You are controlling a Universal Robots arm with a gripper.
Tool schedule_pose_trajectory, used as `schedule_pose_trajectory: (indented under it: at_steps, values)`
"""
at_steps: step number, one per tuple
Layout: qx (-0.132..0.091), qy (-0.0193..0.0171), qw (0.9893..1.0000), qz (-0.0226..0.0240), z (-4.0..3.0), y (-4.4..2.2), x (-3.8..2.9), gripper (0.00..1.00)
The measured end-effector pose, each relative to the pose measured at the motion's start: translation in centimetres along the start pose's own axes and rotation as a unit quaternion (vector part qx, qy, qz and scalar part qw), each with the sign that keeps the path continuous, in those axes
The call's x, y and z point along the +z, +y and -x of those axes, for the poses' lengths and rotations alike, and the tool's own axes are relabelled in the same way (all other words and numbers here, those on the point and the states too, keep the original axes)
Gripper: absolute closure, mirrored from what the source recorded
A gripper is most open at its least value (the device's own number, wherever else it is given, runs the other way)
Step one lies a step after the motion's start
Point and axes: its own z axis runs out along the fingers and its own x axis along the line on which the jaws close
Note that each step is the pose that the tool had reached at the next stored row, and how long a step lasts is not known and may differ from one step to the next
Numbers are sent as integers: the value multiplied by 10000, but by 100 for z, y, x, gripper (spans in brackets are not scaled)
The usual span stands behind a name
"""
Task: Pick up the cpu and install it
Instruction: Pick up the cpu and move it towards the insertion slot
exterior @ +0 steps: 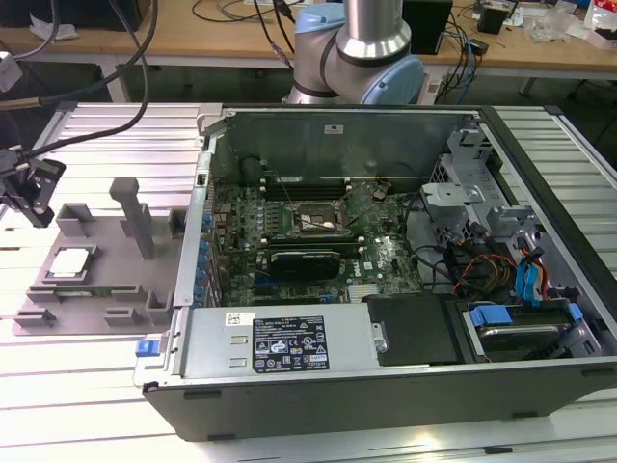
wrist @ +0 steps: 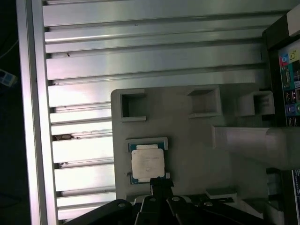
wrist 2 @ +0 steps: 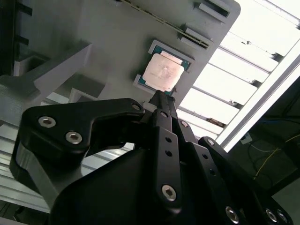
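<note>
Cpu (exterior: 72, 262), a small flat square chip with a shiny silver-grey metal top plate, lies flat in a shallow square recess of the grey plastic fixture tray (exterior: 116, 278). In both wrist views we see it seated there, with a thin green border showing around the plate and the recess's raised lip framing it on the tray's surface. It has not been lifted.

The black gripper (wrist 2: 164, 96) hangs over the tray's edge on the exterior view's left, clear of the tray. In both wrist views its tips point towards the near edge of the cpu, and they look just short of it (we cannot tell how high above the tray they sit). Its fingers (wrist: 157, 185) are drawn close together into one narrow point, with nothing between them.

Grey upright posts and small open-topped pockets rise from the tray around the cpu's recess. The tray rests on a ribbed aluminium table (exterior: 106, 135). Just beside the tray, on the exterior view's right, an open dark computer case (exterior: 386, 386) lies on its side. Its green motherboard (exterior: 386, 256) is exposed, and a black rectangular socket frame (exterior: 313, 222) sits on that board, well apart from the tray.
</note>
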Motion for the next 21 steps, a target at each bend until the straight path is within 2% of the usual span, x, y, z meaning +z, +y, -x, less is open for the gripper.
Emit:
schedule_pose_trajectory:
  at_steps: [1, 2, 4, 5, 9, 11, 14, 16, 21]
  values:
    - [0, 0, 10000, 0, 0, 0, 0, 89]
    - [0, 0, 10000, 0, 0, 0, 0, 76]
    - [0, 0, 10000, 0, 0, 0, 1, 76]
    - [0, 0, 10000, 0, 0, 0, 1, 70]
    - [0, -1, 10000, -2, 0, -1, 3, 70]
    - [-1, -3, 10000, -23, 0, -1, 7, 70]
    - [-1, -3, 10000, -30, -2, -3, 53, 70]
    - [-1, -3, 10000, -30, -5, -7, 133, 70]
    - [-2, -3, 10000, -32, -11, -14, 280, 70]
